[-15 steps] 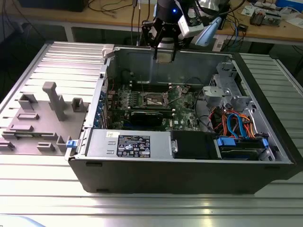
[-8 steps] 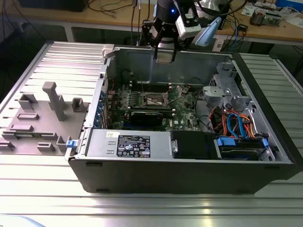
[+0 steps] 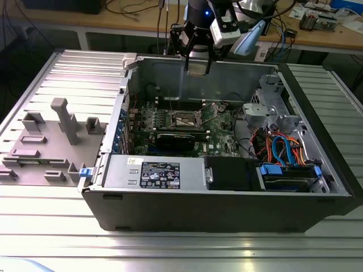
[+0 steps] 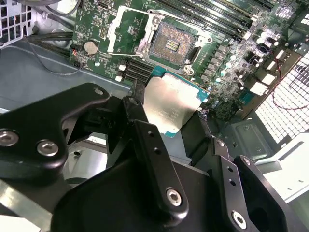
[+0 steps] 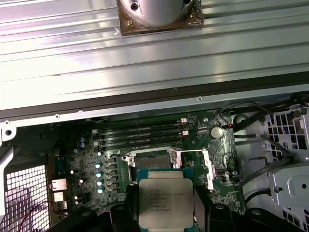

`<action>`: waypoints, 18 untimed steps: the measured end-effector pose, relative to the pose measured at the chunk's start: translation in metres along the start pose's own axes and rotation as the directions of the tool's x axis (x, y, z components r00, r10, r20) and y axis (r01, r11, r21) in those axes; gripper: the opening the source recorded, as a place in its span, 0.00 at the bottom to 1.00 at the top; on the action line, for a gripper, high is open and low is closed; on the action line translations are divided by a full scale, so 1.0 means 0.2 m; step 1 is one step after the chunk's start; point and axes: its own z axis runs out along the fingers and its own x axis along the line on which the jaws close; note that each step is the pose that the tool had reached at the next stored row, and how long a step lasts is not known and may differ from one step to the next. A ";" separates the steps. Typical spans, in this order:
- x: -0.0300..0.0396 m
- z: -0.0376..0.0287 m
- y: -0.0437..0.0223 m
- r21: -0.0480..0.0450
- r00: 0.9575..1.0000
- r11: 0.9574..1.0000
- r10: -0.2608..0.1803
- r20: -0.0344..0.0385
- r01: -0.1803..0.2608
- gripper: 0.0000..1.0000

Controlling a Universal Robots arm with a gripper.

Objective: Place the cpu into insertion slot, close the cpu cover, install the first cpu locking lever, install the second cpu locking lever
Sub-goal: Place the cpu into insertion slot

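Closest to us in the second wrist view are the black links of the gripper (image 4: 169, 112). Its fingers (image 4: 135, 108) are pinched against two opposite edges of the cpu (image 4: 170, 101) (silvery face toward the camera, green edge showing). We see the chip held in the air, apart from the green motherboard (image 4: 96, 24) beyond. On that board the insertion slot (image 4: 171, 44) lies bare.

In the first wrist view we look along the fingers, and the cpu overlaps the slot in the picture. The cpu cover (image 5: 206, 166) is swung open just beside it, its window framing green board. Four memory slots (image 5: 142, 135) run beyond, toward the case wall.

In the exterior view the gripper hangs high near the far wall of the open computer case (image 3: 198, 209), the chip between its fingers, well above the board. The slot sits mid-board, just behind the black graphics card (image 3: 180, 139). The case rests on a ribbed metal table (image 3: 170, 249), with a grey fixture (image 3: 62, 130) to the exterior view's left.
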 end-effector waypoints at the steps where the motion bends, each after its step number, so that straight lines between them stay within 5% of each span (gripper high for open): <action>1: 0.000 0.000 0.000 0.000 1.000 1.000 0.000 0.000 0.000 0.54; 18: 0.000 0.000 0.000 -0.001 1.000 1.000 0.030 0.003 -0.030 0.54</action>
